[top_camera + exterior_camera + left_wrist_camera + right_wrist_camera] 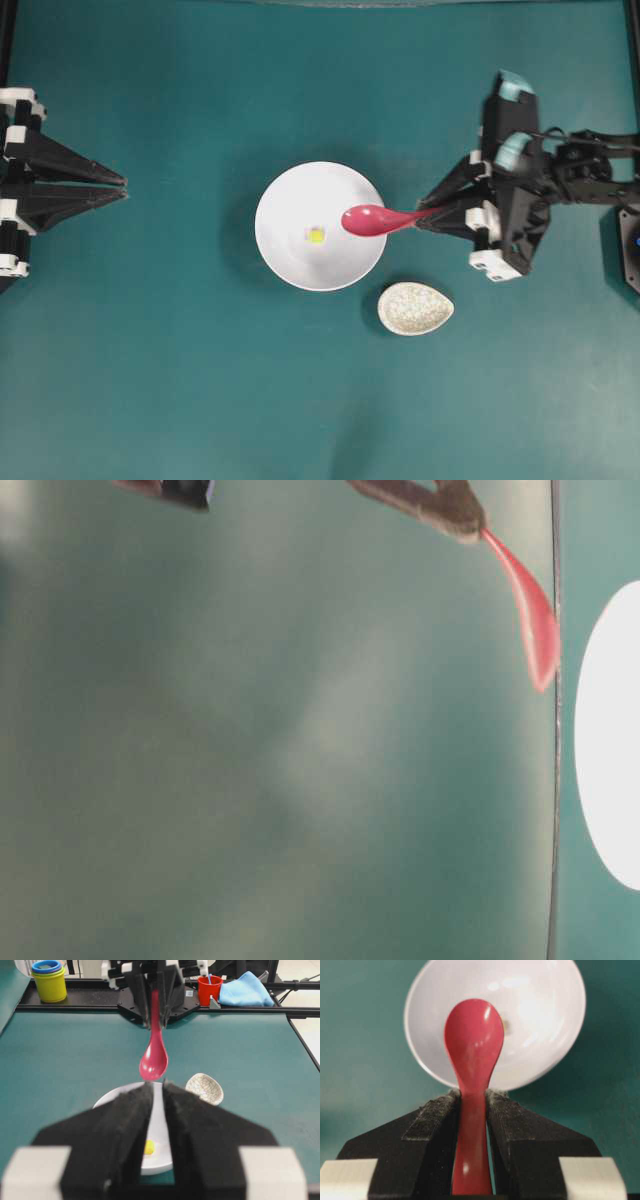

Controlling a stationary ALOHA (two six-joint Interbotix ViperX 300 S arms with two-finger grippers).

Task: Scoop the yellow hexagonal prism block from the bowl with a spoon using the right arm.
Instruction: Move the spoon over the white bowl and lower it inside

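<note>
Beside the speckled dish (415,308), the right tool (432,214) clamps the spoon (372,219) above the bowl (290,255).

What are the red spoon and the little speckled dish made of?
Spoon: probably glazed ceramic or hard plastic; it is smooth and glossy, with bright highlights. Dish: likely glazed ceramic; its pale surface carries a fine dark crackle or speckle pattern.

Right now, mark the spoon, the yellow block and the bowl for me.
spoon (368,220), overhead view, on its scoop.
yellow block (316,236), overhead view, on its top face.
bowl (290,200), overhead view, on bare inner wall.
</note>
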